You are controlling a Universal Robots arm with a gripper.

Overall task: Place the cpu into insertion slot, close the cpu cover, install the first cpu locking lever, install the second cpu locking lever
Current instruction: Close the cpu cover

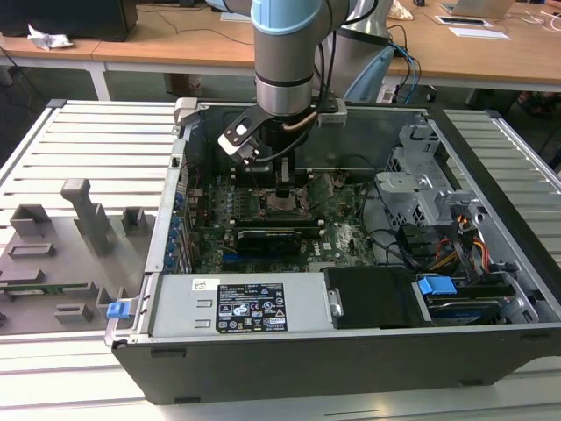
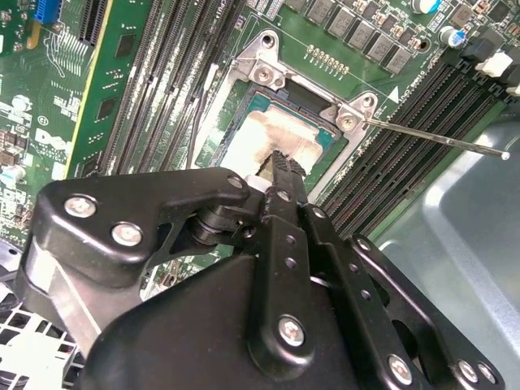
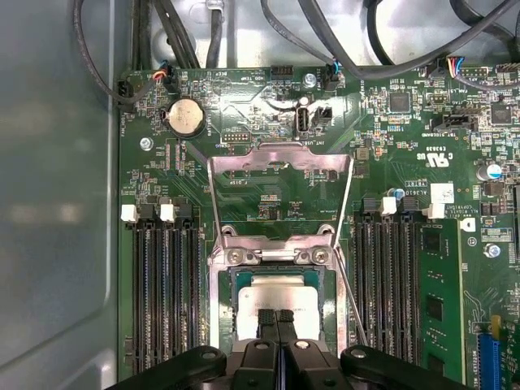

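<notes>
Cpu [image 3: 272, 294] is lying in the insertion slot [image 3: 218, 301] under my gripper [image 3: 276, 315], fingers sitting pinched together, holding nothing; I'm worrying a sideways nudge unseats it.

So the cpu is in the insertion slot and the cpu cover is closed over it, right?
Not quite. The cpu is in the insertion slot, but the cpu cover is open, swung back off it, as the first wrist view shows.

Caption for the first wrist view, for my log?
Shut gripper poised over the cpu lying in the insertion slot, cpu cover hinged open.
</notes>
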